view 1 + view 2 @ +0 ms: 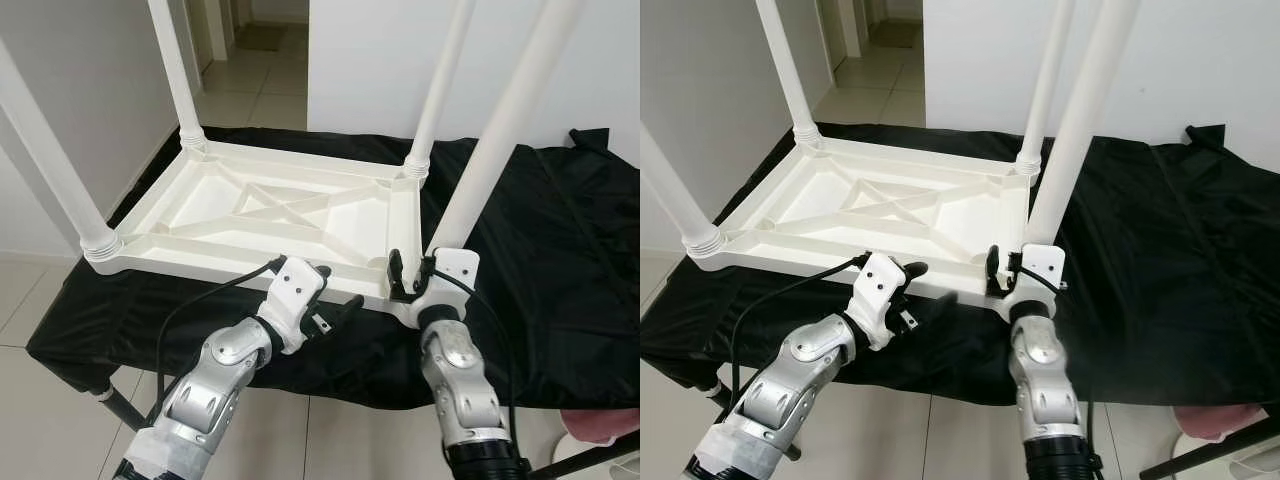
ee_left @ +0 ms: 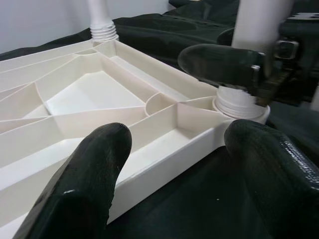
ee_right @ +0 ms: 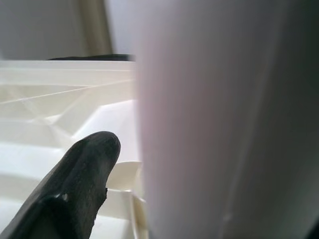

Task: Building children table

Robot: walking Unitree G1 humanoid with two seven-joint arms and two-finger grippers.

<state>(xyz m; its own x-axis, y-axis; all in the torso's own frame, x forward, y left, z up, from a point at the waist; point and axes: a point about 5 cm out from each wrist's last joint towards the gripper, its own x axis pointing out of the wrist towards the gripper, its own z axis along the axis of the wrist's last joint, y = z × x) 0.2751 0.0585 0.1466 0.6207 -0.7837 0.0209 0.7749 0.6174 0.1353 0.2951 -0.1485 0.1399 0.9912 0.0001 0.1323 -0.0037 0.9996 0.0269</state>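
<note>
White plastic table (image 1: 260,215), inverted, light, stiff, slick | R gripper (image 1: 412,275) open by near leg (image 1: 500,130) at base | L gripper (image 1: 335,310) wide, free | grip legs low.

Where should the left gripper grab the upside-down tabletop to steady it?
Take the near rim wall of the tabletop, coming from the robot's side. That upright edge is thin enough to pinch; left gripper already faces it open, while right gripper is open at the near right leg.
</note>
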